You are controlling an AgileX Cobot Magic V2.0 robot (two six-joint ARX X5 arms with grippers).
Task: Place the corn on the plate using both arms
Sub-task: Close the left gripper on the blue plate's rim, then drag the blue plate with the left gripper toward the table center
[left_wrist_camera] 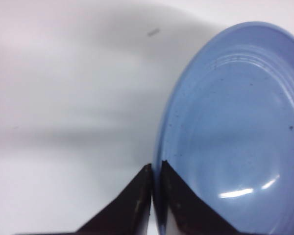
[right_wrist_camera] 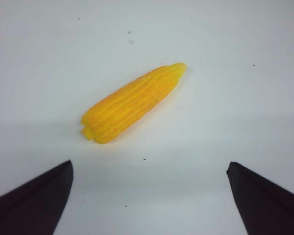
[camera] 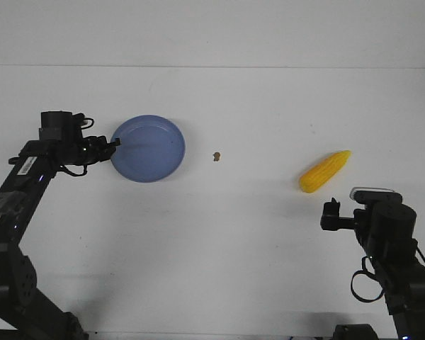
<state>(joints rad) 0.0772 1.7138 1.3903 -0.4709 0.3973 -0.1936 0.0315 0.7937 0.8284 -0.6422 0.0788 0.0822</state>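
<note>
The periwinkle-blue plate (camera: pixel 149 149) is held in the air above the white table at the left. My left gripper (camera: pixel 114 146) is shut on the plate's left rim; in the left wrist view the two black fingers pinch the rim (left_wrist_camera: pixel 157 169) of the plate (left_wrist_camera: pixel 235 127). The yellow corn cob (camera: pixel 325 171) lies on the table at the right, its narrow tip pointing away to the right. My right gripper (camera: pixel 331 212) is open and empty, just short of the corn on my side. In the right wrist view the corn (right_wrist_camera: pixel 132 102) lies ahead of the spread fingertips (right_wrist_camera: pixel 149 166).
A tiny brown speck (camera: pixel 216 156) lies on the table between the plate and the corn. The table's far edge meets a white wall at the back.
</note>
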